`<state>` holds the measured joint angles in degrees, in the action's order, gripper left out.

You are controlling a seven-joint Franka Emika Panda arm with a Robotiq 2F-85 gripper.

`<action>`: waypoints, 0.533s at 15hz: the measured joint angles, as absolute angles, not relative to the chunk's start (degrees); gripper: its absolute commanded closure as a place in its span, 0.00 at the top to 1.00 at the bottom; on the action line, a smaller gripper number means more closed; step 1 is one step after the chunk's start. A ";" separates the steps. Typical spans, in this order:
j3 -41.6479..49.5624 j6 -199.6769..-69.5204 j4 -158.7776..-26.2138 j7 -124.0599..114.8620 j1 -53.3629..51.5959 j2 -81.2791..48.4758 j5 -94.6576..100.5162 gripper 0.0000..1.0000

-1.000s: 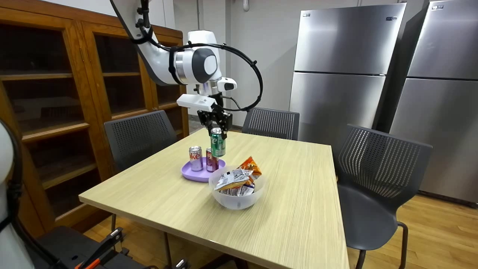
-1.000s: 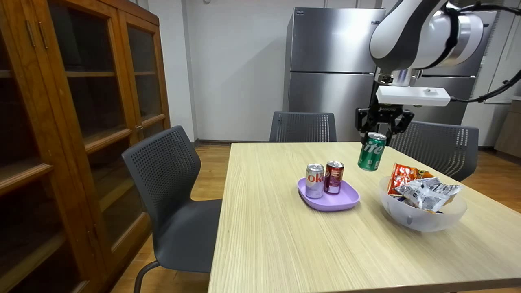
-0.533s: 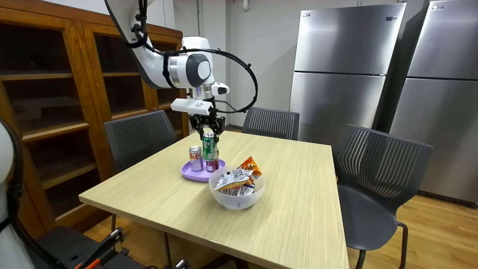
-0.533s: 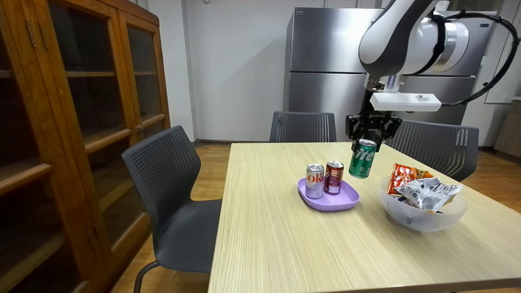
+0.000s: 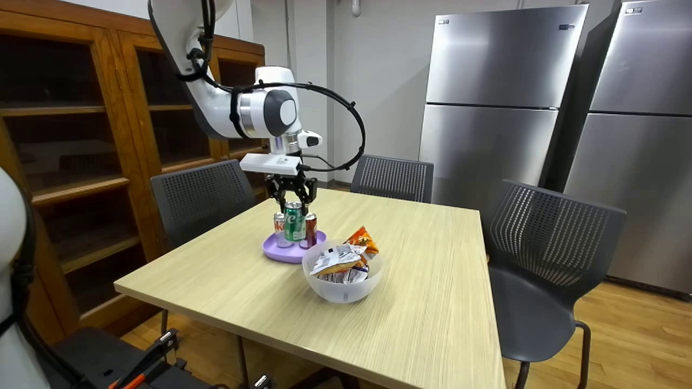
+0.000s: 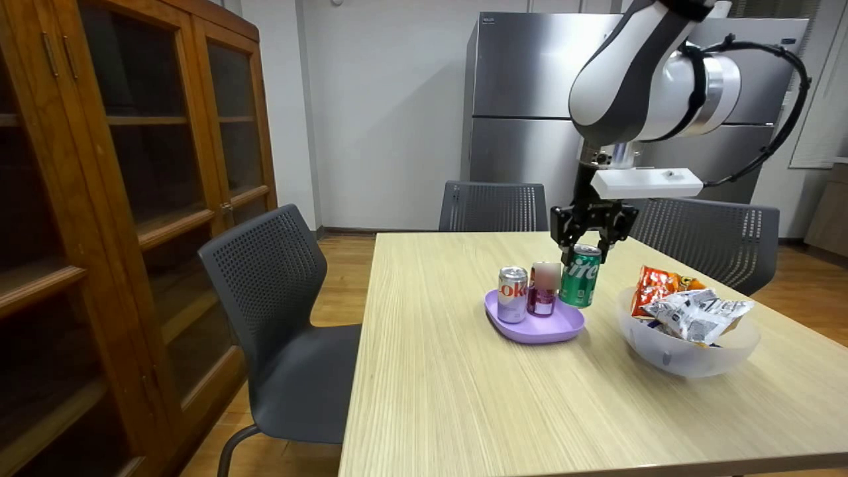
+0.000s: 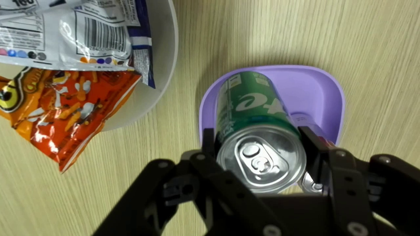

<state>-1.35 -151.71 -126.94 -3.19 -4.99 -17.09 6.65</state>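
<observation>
We had the gripper (image 6: 586, 255) clamped on the green can (image 6: 578, 283), a finger on each side near the lid, the jaws parted by just the can's width. The can hung nearly upright over the tray (image 7: 308, 83), its base above the tray floor. Seen from the wrist, it covered the side of the tray nearest the bowl (image 7: 162, 59), and we saw tray floor running from it to the far corner.

Two more cans, the Coke (image 6: 512, 296) and the red can (image 6: 541, 306), stood close together on the tray, with tray floor in front of them up to the rim. In both exterior views the green can crowded the red can; we could not tell whether they touched.

Between the tray's edge and the bowl's rim we made out a strip of table (image 7: 185, 108). An orange bag (image 7: 75, 114) jutted past the rim, and a silver bag (image 7: 95, 36) lay against it. On the tray's opposite side the wood ran broad to the table's edge, where a chair (image 6: 278, 358) stood close in. Beyond the far edge we saw another chair's back, with a fridge (image 6: 543, 66) behind.
</observation>
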 measured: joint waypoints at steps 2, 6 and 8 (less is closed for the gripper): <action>-1.35 -151.76 -126.84 -3.19 -5.57 -17.76 7.33 0.38; -1.35 -152.05 -126.18 -3.20 -6.45 -19.28 7.86 0.38; -1.35 -152.10 -125.51 -3.20 -6.64 -20.16 7.87 0.38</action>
<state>-1.35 -152.10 -125.51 -3.20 -6.64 -20.16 7.87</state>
